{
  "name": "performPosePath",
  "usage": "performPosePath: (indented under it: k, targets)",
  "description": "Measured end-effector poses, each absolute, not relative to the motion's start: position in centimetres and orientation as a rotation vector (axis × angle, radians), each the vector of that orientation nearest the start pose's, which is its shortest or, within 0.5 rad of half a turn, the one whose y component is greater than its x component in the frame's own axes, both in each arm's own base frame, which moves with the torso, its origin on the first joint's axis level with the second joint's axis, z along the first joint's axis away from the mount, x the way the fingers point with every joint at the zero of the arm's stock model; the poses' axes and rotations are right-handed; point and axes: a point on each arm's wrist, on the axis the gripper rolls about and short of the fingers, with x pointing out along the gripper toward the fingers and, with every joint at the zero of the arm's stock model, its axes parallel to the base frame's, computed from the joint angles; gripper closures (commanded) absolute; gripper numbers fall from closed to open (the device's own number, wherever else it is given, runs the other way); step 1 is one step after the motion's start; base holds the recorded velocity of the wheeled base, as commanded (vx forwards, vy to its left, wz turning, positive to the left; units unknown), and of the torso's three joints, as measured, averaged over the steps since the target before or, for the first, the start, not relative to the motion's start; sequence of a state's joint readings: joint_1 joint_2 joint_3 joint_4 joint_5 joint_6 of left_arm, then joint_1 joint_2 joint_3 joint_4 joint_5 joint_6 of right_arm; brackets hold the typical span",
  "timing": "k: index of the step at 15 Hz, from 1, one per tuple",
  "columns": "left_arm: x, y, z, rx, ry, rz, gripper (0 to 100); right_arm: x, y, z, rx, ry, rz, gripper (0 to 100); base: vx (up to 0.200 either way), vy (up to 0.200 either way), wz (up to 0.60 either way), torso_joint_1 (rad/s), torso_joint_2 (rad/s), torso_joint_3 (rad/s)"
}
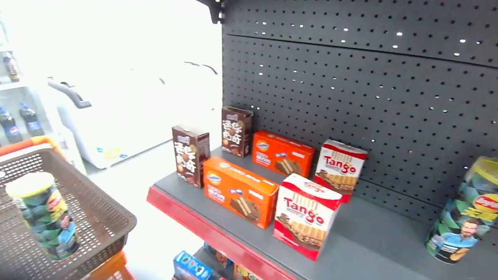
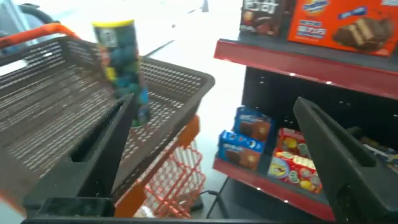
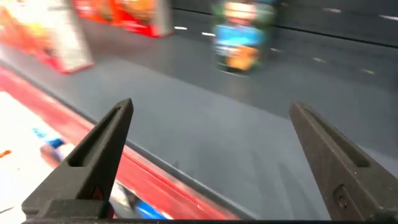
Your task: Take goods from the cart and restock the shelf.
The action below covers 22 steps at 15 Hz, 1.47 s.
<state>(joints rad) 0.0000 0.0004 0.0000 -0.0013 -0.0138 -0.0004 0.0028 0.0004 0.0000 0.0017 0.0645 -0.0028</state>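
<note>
Upright inside the brown plastic mesh basket [image 1: 91,189] stands a tall green yellow-lidded can [image 1: 42,214], awaiting pickup, I judge. My left hand [image 2: 214,104] and right hand [image 3: 211,107] gape apart, empty.

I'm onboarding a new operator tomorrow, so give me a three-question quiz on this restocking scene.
1. True or false: the chip can on the shelf stands apart from the boxes.
2. How many cans stand in the cart basket? A none, B one, C three.
3. Fill in: the left hand and right hand are both ___.
Key: 1 true; 2 B, the basket can; 3 open.
</note>
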Motion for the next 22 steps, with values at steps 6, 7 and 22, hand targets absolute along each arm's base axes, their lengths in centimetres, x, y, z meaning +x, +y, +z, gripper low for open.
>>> performPosePath:
  k: [6,7,22]
  targets:
    - [-2.3,-0.1,7.6,0.001,-0.001,-0.027,0,-2.3,0.1,7.5,-0.003,0.002,0.067,0,0.000,0.000,0.20,-0.001,0.00,0.000]
    - [-2.3,-0.1,7.6,0.002,-0.002,-0.028,0,-2.3,0.1,7.5,-0.003,0.002,0.067,0,0.000,0.000,0.00,0.000,0.00,0.000]
    - [12.7,0.5,21.5,0.104,0.219,0.161,0,-2.3,0.1,7.5,-0.003,0.002,0.067,0,0.000,0.000,0.00,0.000,0.00,0.000]
